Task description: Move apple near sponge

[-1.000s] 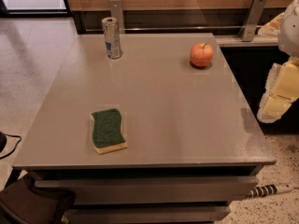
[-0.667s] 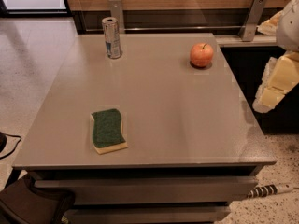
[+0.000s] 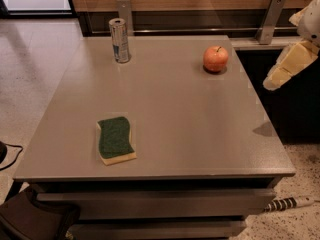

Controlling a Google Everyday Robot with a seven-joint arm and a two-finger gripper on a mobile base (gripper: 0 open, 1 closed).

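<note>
The apple point(image 3: 215, 58), red-orange with a short dark stem, sits on the grey table point(image 3: 200, 129) at the far right, close to its right edge. The sponge point(image 3: 115, 139), dark green on top over pale yellow foam, lies flat near the front left of the table. My gripper point(image 3: 276, 80), cream-coloured, hangs in the air off the table's right edge, to the right of the apple and a little nearer the front. It holds nothing that I can see and is well apart from the apple.
A silver drink can point(image 3: 119, 40) stands upright at the back left of the table. Two metal posts point(image 3: 270, 18) rise behind the table against a wooden wall. A power strip point(image 3: 287, 203) lies on the floor at the front right.
My gripper has moved back and slightly left, closer to the apple. The apple, sponge and can have not moved.
</note>
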